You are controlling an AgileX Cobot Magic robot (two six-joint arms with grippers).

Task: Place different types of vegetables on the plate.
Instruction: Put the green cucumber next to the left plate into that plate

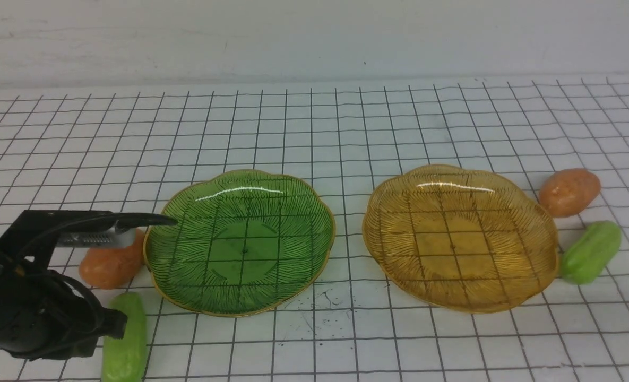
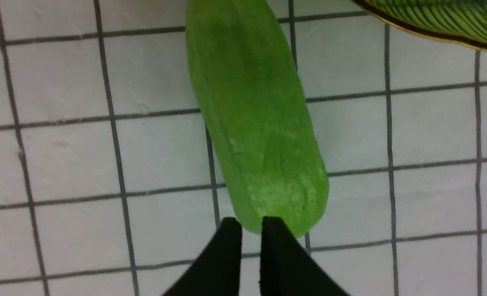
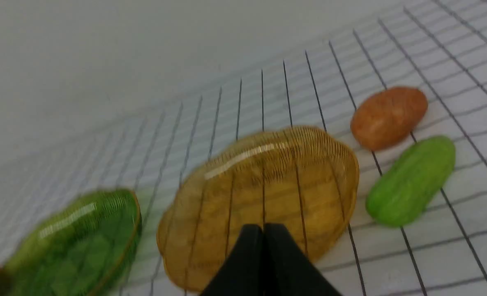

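Observation:
Two plates lie empty: a green glass plate (image 1: pixel 240 185) and an amber plate (image 1: pixel 460 180). Left of the green plate are an orange-brown potato (image 1: pixel 107 265) and a light-green cucumber (image 1: pixel 126 339). A second potato (image 1: pixel 569 191) and cucumber (image 1: pixel 590 252) lie right of the amber plate. My left gripper (image 2: pixel 251 224) hovers over the near end of the left cucumber (image 2: pixel 255 123), its jaws parted by a narrow gap and holding nothing. My right gripper (image 3: pixel 263 226) is shut and empty, in front of the amber plate.
Everything sits on a white cloth with a black grid. A pale wall runs along the far edge. The left arm's black body (image 1: pixel 27 313) fills the front view's lower left corner, beside the left cucumber. The right arm is out of the front view.

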